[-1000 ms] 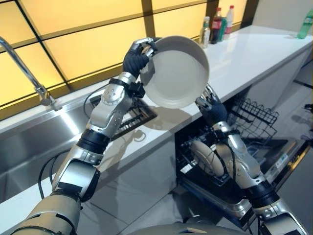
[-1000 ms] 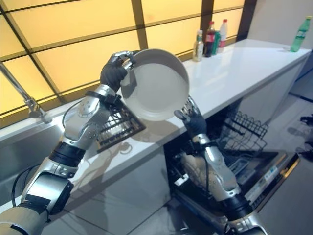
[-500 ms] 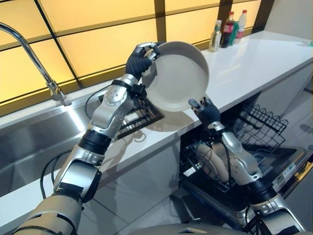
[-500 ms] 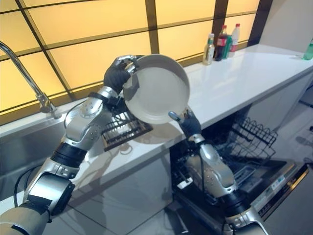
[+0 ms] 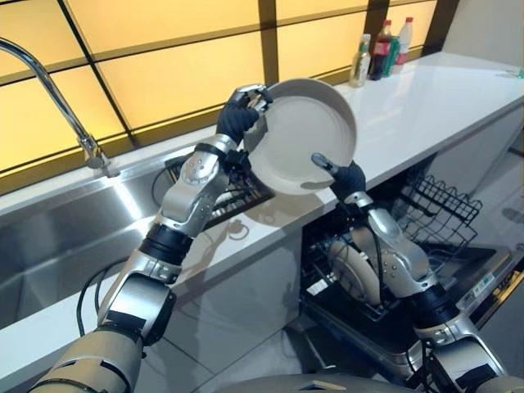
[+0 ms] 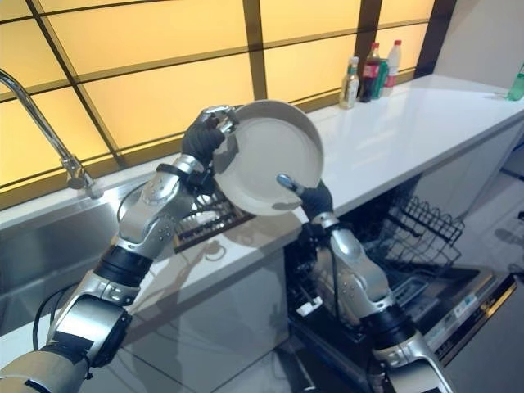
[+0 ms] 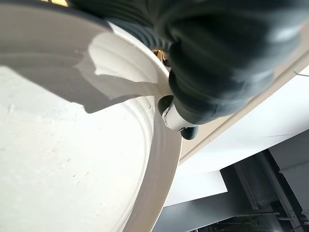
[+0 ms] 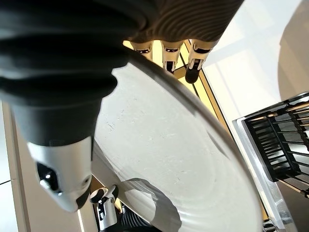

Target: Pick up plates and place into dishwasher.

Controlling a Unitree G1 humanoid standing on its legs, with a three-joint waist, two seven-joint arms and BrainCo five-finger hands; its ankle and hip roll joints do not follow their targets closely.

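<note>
From the left eye, a white plate is held up on edge above the counter, over its front edge near the sink. The left hand pinches the plate's upper rim, fingers curled over it. The right hand meets the lower rim from below, thumb across the plate's face. Under the plate a black rack sits on the counter beside the sink. Below the counter's front edge the dishwasher stands open, with a plate already upright in its lower basket. Bottles stand at the counter's far back edge, and a tap rises over the sink.

The right eye shows the same: plate between left hand and right hand.

Left wrist view — a fingertip hooks over the plate's rim, pinching it; the counter's edge lies beyond.

Right wrist view — the thumb lies on the plate's face, and fingertips reach over the far rim, the hand still open around the plate. The rack shows beyond.
</note>
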